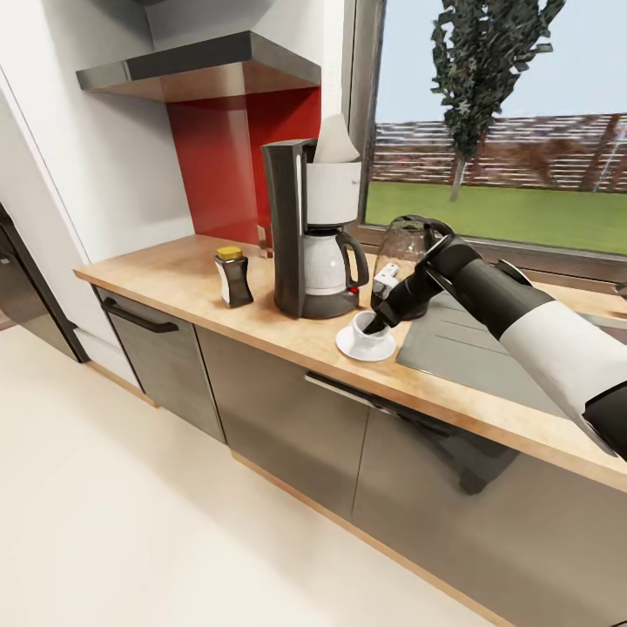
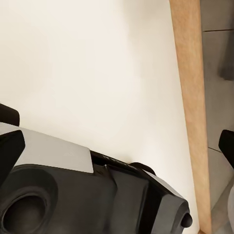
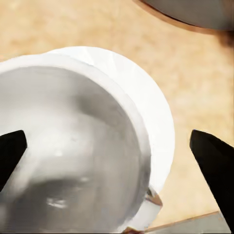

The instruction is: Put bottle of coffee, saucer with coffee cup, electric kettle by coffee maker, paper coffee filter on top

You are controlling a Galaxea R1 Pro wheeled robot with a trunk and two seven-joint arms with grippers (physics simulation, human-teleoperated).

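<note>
Your tabletop point(image 1: 187, 270) carries everything here. The coffee maker point(image 1: 312, 231) stands beyond your right fingers point(image 1: 377, 326), with the paper coffee filter point(image 1: 335, 139) upright in its white housing. The electric kettle point(image 1: 402, 248) sits just behind your right wrist, near the maker. The bottle of coffee point(image 1: 232, 277) stands on the far side of the maker from your fingers. The saucer point(image 1: 348, 347) lies directly under them, bearing the coffee cup point(image 1: 363, 331). Your right fingers point(image 3: 215, 165) are spread wide, straddling the cup's rim and gripping nothing. Your left fingers are spread wide, holding nothing.
</note>
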